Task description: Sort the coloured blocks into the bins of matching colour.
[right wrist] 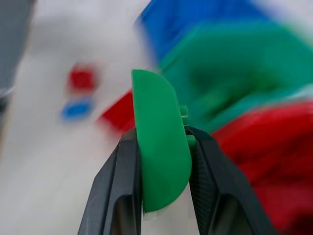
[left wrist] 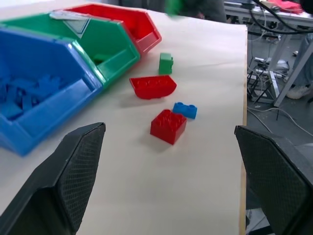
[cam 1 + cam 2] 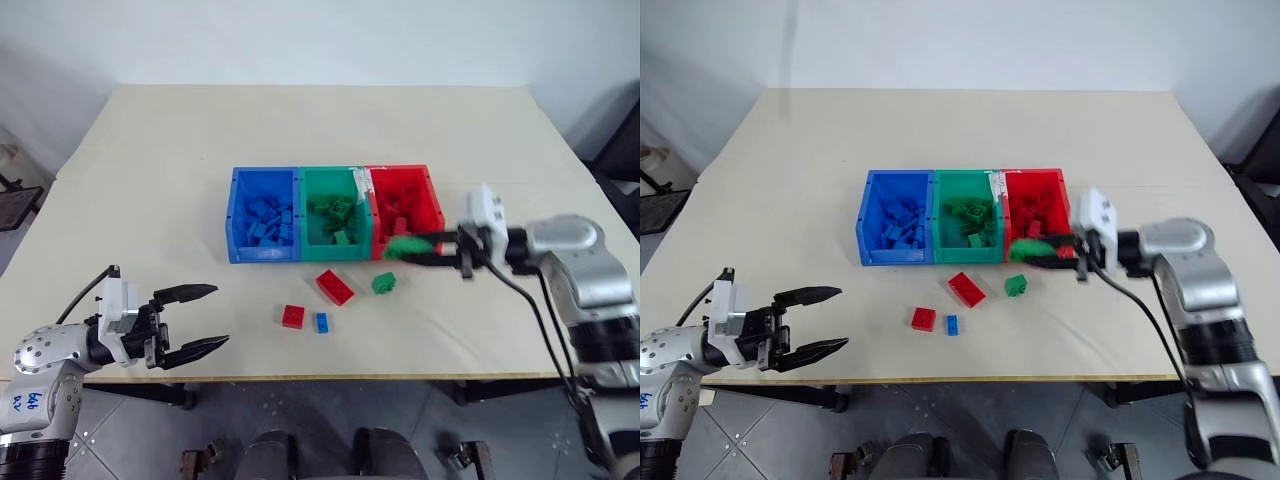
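At the lower left of the head view the left gripper [image 3: 195, 323] is held with its fingers spread wide and empty. Four blocks [image 3: 335, 286] are left on the table [image 3: 150, 200] at centre. At centre right, the right gripper [image 3: 425, 249] is clamped on a green block [image 3: 403, 249] over the red bin's [image 3: 432, 200] front edge. The block should be carried leftward over the green bin [image 3: 309, 210] before release.

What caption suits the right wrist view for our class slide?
Right tool shut on a green block, with the bins blurred behind.
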Controlling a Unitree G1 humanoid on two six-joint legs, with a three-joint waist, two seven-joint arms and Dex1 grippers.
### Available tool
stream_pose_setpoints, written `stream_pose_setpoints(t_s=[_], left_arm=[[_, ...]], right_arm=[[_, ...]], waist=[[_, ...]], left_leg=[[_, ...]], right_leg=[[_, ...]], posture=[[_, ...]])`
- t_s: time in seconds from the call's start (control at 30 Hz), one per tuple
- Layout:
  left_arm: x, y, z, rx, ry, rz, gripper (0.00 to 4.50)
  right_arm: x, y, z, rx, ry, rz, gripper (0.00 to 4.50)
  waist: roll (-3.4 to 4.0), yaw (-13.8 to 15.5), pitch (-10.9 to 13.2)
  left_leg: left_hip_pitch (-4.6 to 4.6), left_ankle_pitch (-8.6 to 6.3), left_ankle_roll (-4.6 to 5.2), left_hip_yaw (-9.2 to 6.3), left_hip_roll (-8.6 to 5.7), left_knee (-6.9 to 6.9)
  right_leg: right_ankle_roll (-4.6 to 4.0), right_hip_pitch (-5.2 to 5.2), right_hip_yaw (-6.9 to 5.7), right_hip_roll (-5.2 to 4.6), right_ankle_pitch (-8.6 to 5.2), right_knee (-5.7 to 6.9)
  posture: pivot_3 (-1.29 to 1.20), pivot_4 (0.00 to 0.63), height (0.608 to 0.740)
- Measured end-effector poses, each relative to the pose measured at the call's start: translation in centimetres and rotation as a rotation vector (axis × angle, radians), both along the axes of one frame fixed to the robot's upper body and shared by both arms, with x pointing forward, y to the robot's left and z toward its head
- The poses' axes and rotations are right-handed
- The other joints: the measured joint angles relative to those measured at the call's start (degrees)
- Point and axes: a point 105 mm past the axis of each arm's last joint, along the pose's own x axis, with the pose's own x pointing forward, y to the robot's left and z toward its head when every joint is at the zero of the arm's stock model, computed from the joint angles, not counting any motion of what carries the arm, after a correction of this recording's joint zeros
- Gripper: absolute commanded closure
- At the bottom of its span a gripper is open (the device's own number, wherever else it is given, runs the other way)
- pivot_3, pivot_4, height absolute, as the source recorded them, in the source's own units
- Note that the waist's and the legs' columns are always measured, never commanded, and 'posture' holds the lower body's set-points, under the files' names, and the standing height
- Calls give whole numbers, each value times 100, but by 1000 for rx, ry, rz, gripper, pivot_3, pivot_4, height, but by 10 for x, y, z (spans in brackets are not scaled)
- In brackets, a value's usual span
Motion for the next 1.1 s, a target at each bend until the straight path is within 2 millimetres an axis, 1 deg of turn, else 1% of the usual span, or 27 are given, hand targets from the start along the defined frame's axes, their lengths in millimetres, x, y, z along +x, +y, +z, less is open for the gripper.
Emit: stream_pose_setpoints(t_s=[0.07, 0.13, 0.3, 0.33, 0.4, 0.53, 0.57, 0.6, 0.63, 0.7, 0.77, 0.8, 0.87, 0.9, 0.97, 1.03, 1.1], left_arm=[[2, 1, 1, -1, -6, 2, 0], [3, 0, 4, -1, -18, -2, 0], [3, 1, 4, 0, -22, 2, 0], [4, 1, 4, 0, -23, 5, 0], [4, 1, 5, 0, -25, 8, 0], [4, 1, 5, 1, -31, 14, 0], [4, 1, 5, 1, -33, 14, 0], [4, 1, 5, 1, -34, 15, 0], [4, 1, 5, 1, -34, 15, 0], [4, 1, 5, 1, -34, 16, 0], [4, 1, 5, 0, -34, 17, 0], [4, 1, 5, -1, -35, 15, 0], [4, 1, 5, -3, -35, 14, 0], [5, 1, 4, -3, -36, 10, 0], [6, 3, 2, -6, -30, 15, 0], [9, 4, 0, -8, -23, 19, 0], [11, 6, -1, -11, -17, 24, 0]], right_arm=[[15, 15, 7, 44, -19, -36, 3604], [38, 33, 9, 93, -16, -99, 3604], [63, 59, -1, 93, -5, -138, 3604], [66, 62, -3, 92, -4, -146, 2876], [71, 65, -6, 89, -3, -159, 2324], [75, 65, -7, 81, -21, -161, 996], [74, 65, -7, 80, -22, -155, 661], [73, 64, -6, 78, -22, -149, 214], [72, 62, -5, 75, -25, -143, 34], [67, 55, 0, 73, -44, -123, 34], [58, 42, 2, 77, -35, -91, 34], [48, 32, 1, 77, -20, -57, 34], [35, 17, -6, 57, 11, -23, 34], [20, -1, -15, 32, 45, -6, 34], [2, -24, -27, 21, 106, -5, 34], [-24, -58, -42, -2, 185, -33, 34], [-37, -81, -46, -19, 213, -84, 34]], waist=[[-1, -44, -1], [-1, -53, 0], [-3, -48, -1], [-3, -49, -1], [-2, -51, -1], [-3, -61, -1], [-3, -63, -1], [-3, -64, -1], [-2, -60, 0], [-2, -50, 0], [-3, -36, -1], [-4, -22, -1], [-4, -19, -2], [-5, -7, -2], [-2, 4, 0], [-1, 49, 0], [0, 55, 1]], left_leg=[[-1, 0, 0, 0, -1, -2], [-3, 0, 0, 0, -6, -2], [-4, -1, 3, -12, -18, 0], [-4, -1, 3, -13, -18, 0], [-4, 0, 3, -14, -18, 1], [-3, 0, 3, -13, -17, 1], [-3, 0, 3, -13, -16, 1], [-3, 0, 3, -13, -16, 1], [-4, 0, 3, -13, -16, 1], [-4, -1, 3, -15, -16, 1], [-3, -1, 4, -26, -17, 2], [-5, -2, 5, -35, -18, 2], [-4, -3, 6, -41, -19, 4], [-3, -3, 7, -45, -19, 3], [-5, -4, 7, -43, -19, 3], [-6, -4, 7, -35, -18, 1], [-4, -3, 8, -7, -15, 1]], right_leg=[[0, -4, -1, 1, 0, 8], [0, -11, 0, 1, 0, 20], [0, -27, 0, 4, 0, 69], [0, -27, -1, 6, 0, 72], [0, -28, -1, 8, 0, 74], [0, -28, 1, 10, 0, 76], [0, -28, 1, 10, 0, 76], [0, -28, 1, 10, 0, 75], [0, -29, 1, 10, 0, 75], [0, -28, 2, 7, 0, 75], [1, -22, 3, 1, 0, 74], [1, -14, 2, 0, 1, 66], [1, -7, 3, -1, 1, 61], [1, -2, 2, -3, 1, 56], [1, 3, -1, -2, 1, 38], [1, 11, -4, 0, 1, 10], [1, 9, -2, 0, 0, -3]], posture=[[0, 150, 740], [0, 150, 740], [0, 150, 740], [0, 150, 740], [0, 150, 740], [0, 150, 740], [0, 150, 740], [0, 150, 740], [0, 150, 740], [0, 150, 740], [0, 150, 740], [0, 150, 740], [0, 150, 740], [0, 150, 740], [0, 150, 740], [0, 150, 740], [0, 150, 740]])
